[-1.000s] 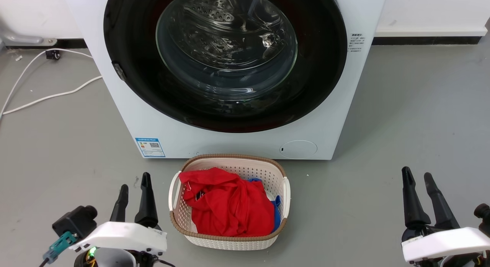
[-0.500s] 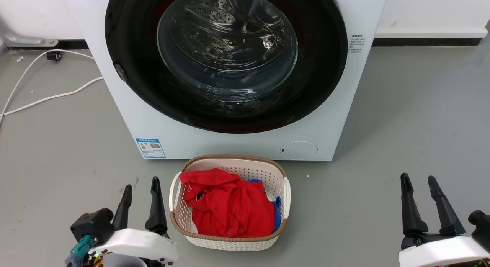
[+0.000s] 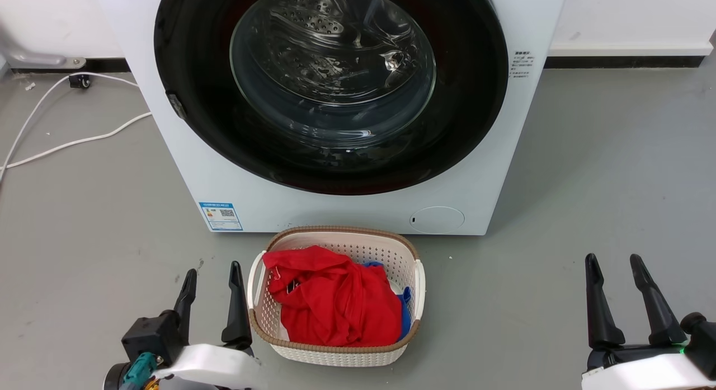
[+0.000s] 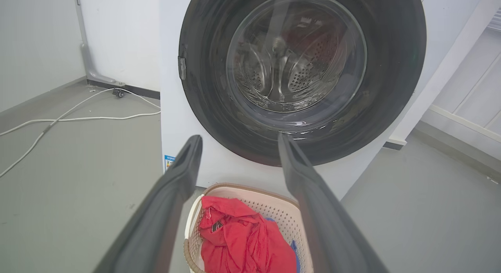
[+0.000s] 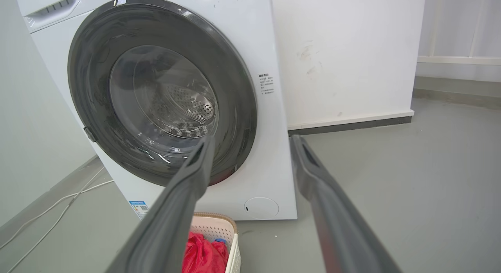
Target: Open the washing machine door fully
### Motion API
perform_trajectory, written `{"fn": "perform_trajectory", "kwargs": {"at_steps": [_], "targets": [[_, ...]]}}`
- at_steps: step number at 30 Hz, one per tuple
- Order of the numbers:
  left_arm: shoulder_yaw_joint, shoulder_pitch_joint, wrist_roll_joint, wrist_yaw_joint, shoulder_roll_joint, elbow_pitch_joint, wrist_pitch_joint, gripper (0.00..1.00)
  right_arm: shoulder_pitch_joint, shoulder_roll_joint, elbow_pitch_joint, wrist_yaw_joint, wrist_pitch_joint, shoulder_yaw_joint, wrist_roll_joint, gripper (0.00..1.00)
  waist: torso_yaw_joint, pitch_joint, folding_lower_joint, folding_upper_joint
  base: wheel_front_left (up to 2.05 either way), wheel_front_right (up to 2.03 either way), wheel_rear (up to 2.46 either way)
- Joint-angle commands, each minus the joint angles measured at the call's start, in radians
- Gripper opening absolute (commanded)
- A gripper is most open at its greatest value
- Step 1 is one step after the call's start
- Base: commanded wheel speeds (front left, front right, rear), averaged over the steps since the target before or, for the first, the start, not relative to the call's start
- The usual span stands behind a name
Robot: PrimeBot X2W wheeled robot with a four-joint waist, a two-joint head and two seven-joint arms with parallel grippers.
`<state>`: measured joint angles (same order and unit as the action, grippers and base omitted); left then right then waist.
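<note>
- my left gripper (image 3: 213, 269) sits low on my left, fingers spread apart and holding nothing, just beside the left wall of the basket (image 3: 341, 231).
- my right gripper (image 3: 613, 259) sits low on my right, fingers likewise apart and empty, over bare floor (image 3: 587, 172), well apart from the basket.
- the basket holds a red cloth (image 3: 335, 300) and stands right at the foot of the washing machine (image 3: 313, 208); i can't tell if they touch.
- the door (image 3: 470, 116) lies ahead of and above both grippers, closed flat on the machine's front, well apart from either.
- a white cable (image 3: 67, 144) trails on the floor to my left.
</note>
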<state>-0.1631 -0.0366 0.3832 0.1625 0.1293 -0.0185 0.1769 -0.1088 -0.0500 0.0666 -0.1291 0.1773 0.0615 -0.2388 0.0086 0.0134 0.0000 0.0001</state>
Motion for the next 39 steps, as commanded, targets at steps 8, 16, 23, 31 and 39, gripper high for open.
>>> {"fn": "perform_trajectory", "kwargs": {"at_steps": [8, 16, 23, 31, 39], "targets": [[-0.005, -0.016, -0.087, -0.005, -0.004, 0.016, 0.025, 1.0, -0.021, -0.001, 0.02, -0.002, 0.025, 0.006, 0.063, 1.0, 0.003, 0.0, 0.0, -0.0001, 0.0, 0.0, 0.0], [-0.002, -0.031, -0.154, -0.012, -0.016, 0.012, 0.042, 1.0, -0.037, -0.001, 0.022, -0.002, 0.043, 0.012, 0.119, 1.0, 0.003, 0.001, 0.0, -0.0001, 0.0, 0.0, 0.0], [0.008, -0.04, -0.2, -0.029, -0.03, 0.01, 0.057, 1.0, -0.047, -0.001, 0.028, -0.002, 0.055, 0.017, 0.152, 1.0, 0.004, 0.003, 0.0, -0.0001, 0.0, 0.0, 0.0], [0.029, -0.055, -0.25, -0.05, -0.052, 0.005, 0.071, 1.0, -0.06, -0.001, 0.044, -0.002, 0.071, 0.012, 0.187, 1.0, 0.005, 0.004, 0.0, -0.0001, 0.0, 0.0, 0.0], [0.045, -0.067, -0.306, -0.062, -0.066, -0.002, 0.085, 1.0, -0.073, 0.0, 0.048, -0.002, 0.085, 0.014, 0.217, 1.0, 0.006, 0.004, 0.0, -0.0001, 0.0, 0.0, 0.0]]}}
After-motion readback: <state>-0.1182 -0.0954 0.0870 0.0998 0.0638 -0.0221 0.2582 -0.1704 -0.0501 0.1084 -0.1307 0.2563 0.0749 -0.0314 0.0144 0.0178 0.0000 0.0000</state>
